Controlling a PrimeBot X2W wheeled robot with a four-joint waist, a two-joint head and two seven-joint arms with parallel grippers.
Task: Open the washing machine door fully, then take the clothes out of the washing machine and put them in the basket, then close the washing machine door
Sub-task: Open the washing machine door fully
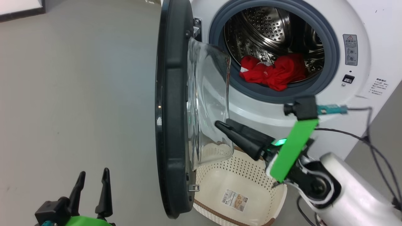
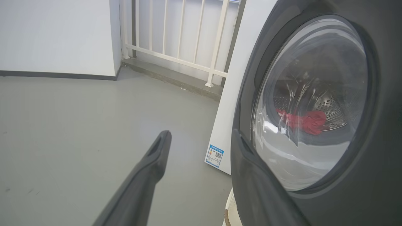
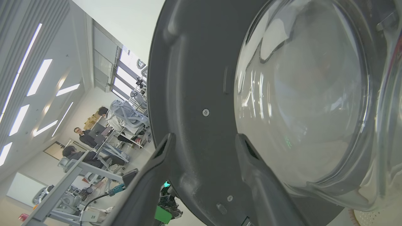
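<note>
Now | washing machine door (image 1: 171,94) stands open | clothes (image 1: 273,73) in drum (image 1: 267,25) (red heap) | right gripper (image 1: 223,123) fingers spread, empty, beside door | left gripper (image 1: 94,172) spread, empty | basket (image 1: 248,169) below door

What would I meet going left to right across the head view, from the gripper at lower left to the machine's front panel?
left gripper → washing machine door → clothes → grey warning label

Looks like a robotics lab: seated people (image 3: 84,138), metal rig frames (image 3: 62,179), ceiling strip lights (image 3: 39,77), washer (image 1: 377,31) standing on grey floor (image 1: 78,94).
</note>
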